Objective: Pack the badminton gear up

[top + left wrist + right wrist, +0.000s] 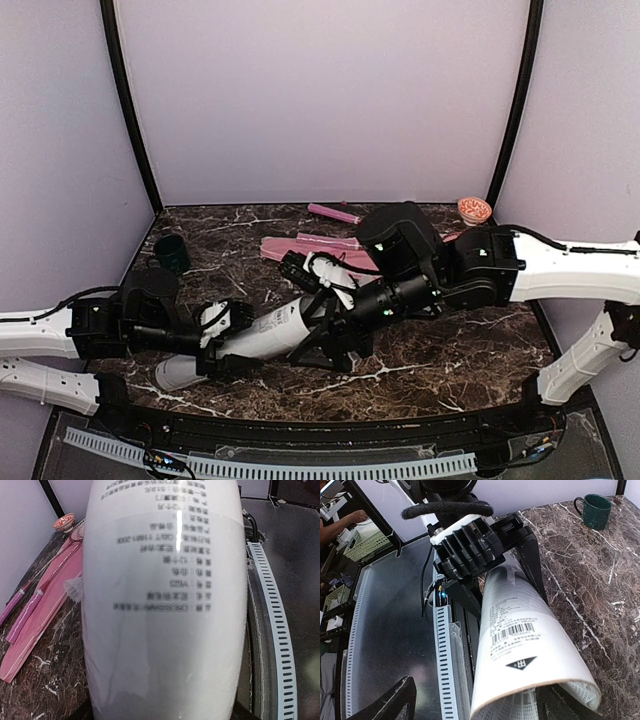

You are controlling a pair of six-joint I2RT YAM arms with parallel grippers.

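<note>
The long pale grey tube [262, 338] is held tilted in the air above the near left-middle of the table. My left gripper [226, 343] is shut on its lower part, and the tube fills the left wrist view [165, 605]. My right gripper [336, 322] is open at the tube's open upper end [530, 645]. One finger [559, 706] is at the mouth and the other [390, 704] is well to the side. White shuttlecock feathers [512, 711] show inside the mouth. Another shuttlecock [75, 588] lies beside the pink cover [42, 630], on which two pink-handled rackets [24, 616] rest.
A dark green cup [172, 253] stands at the back left and shows in the right wrist view [594, 510]. An orange-patterned bowl [474, 209] sits at the back right. The pink cover [300, 248] lies behind the arms. A slotted cable rail [272, 610] runs along the near table edge.
</note>
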